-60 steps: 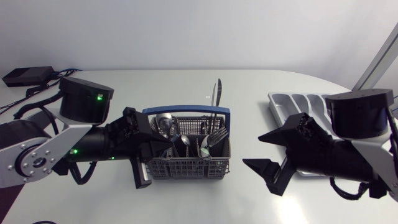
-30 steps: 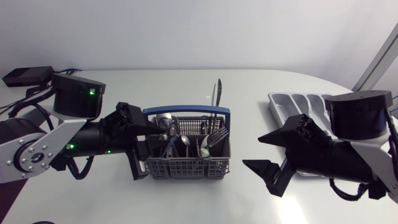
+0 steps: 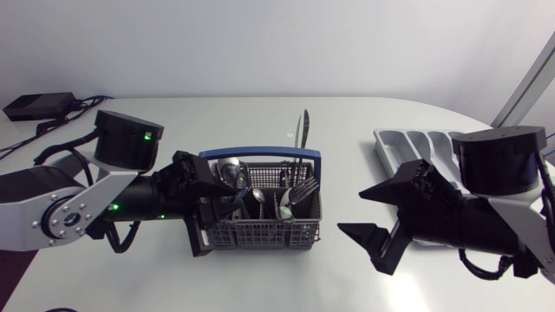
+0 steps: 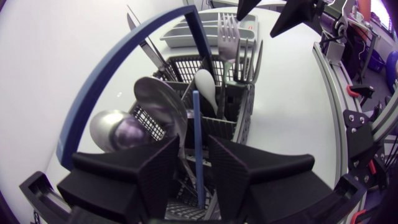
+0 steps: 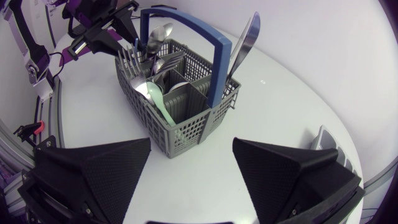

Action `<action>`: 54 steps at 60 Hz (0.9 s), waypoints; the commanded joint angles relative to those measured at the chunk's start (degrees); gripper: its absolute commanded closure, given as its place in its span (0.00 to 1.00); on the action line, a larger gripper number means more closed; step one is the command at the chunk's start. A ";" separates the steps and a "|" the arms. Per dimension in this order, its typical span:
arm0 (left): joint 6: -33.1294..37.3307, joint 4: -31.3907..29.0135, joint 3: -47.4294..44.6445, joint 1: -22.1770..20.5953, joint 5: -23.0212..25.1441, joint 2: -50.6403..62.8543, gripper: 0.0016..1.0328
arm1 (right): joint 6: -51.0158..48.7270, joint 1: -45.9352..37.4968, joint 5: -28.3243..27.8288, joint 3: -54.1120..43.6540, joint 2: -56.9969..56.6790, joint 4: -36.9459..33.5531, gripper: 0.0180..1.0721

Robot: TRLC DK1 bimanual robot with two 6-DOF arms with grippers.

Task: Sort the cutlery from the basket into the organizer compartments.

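Note:
The grey mesh basket [image 3: 260, 234] with a blue handle [image 3: 260, 154] stands mid-table and holds several spoons [image 3: 257, 195], forks [image 3: 302, 186] and an upright knife [image 3: 299, 134]. My left gripper [image 3: 212, 217] is at the basket's left end. In the left wrist view this gripper [image 4: 196, 168] is open, with a thin blue utensil handle [image 4: 196, 124] standing in the gap and a large spoon [image 4: 155, 99] just ahead. My right gripper [image 3: 354, 212] hangs open over bare table between the basket and the grey organizer [image 3: 416, 139]. Its wrist view shows the basket [image 5: 186, 130] ahead of the right gripper [image 5: 193, 149].
A black box with cables [image 3: 35, 106] lies at the back left corner. The organizer's corner [image 5: 326, 146] sits beside my right gripper. Bare tabletop [image 3: 347, 156] separates the basket from the organizer.
The left gripper's fingers have parted. The left arm drew back a little, then came forward to the basket's left end again. The right arm has not moved.

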 commanded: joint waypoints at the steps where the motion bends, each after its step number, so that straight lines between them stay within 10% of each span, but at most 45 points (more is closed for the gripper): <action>1: -1.13 0.52 0.56 -0.32 0.67 2.35 0.90 | -0.97 0.58 -0.27 -1.50 0.65 0.87 0.10; 54: -6.05 -8.98 8.64 -0.67 1.46 -8.20 0.97 | -1.15 0.85 -0.45 -1.59 0.04 0.43 0.10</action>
